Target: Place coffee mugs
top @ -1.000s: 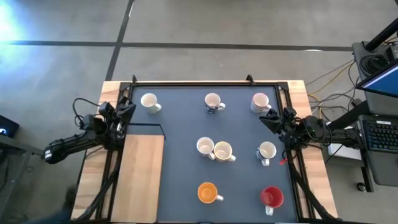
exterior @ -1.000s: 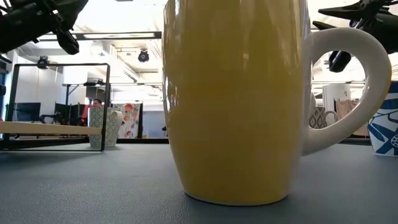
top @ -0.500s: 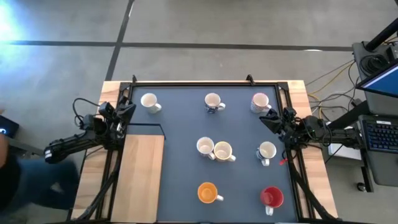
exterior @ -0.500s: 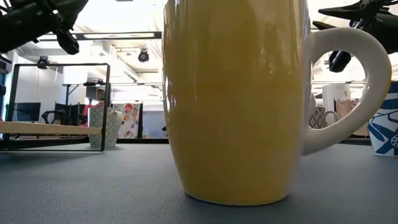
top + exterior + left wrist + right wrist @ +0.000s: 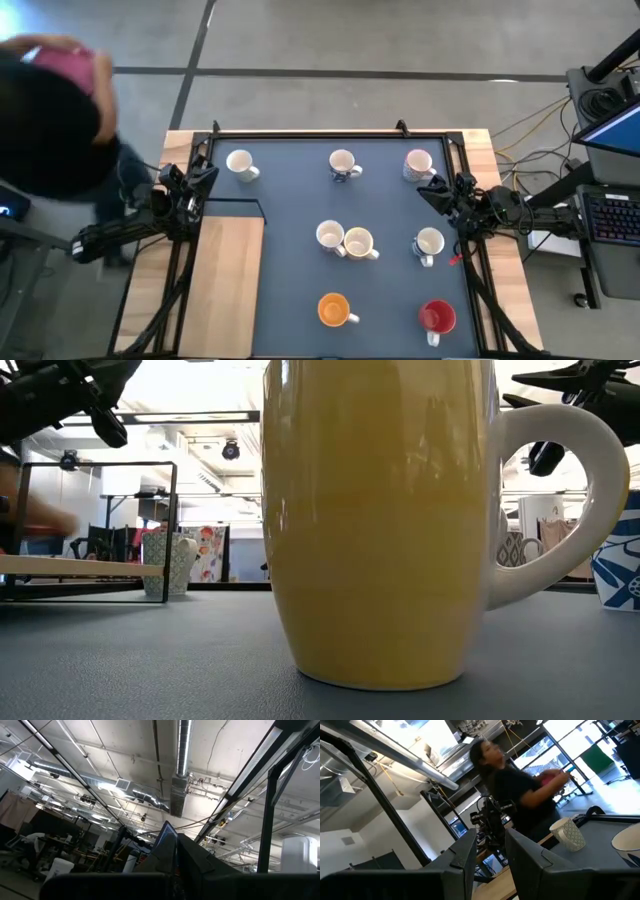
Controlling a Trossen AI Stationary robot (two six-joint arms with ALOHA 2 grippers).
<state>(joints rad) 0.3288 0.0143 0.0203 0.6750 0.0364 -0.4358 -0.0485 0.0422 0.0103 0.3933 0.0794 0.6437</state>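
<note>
Eight coffee mugs stand on the dark mat (image 5: 300,240), counted in the high view: three across the top row at upper left (image 5: 240,164), top centre (image 5: 343,164) and upper right (image 5: 418,164); two touching at centre (image 5: 331,236) (image 5: 359,243); one at centre right (image 5: 429,243); an orange mug (image 5: 333,309) and a red mug (image 5: 437,317) along the bottom. Six are white or cream.

The left gripper (image 5: 205,172) rests at the mat's left edge, fingers together, empty. The right gripper (image 5: 432,188) sits at the right edge between two white mugs, fingers apart, holding nothing.

A person (image 5: 50,115) in dark clothing occupies the upper left of the high view, off the table; the right wrist view also shows this person (image 5: 520,790).

The low view is largely blocked by one yellowish mug (image 5: 380,520) close to the lens; its handle faces right.
</note>
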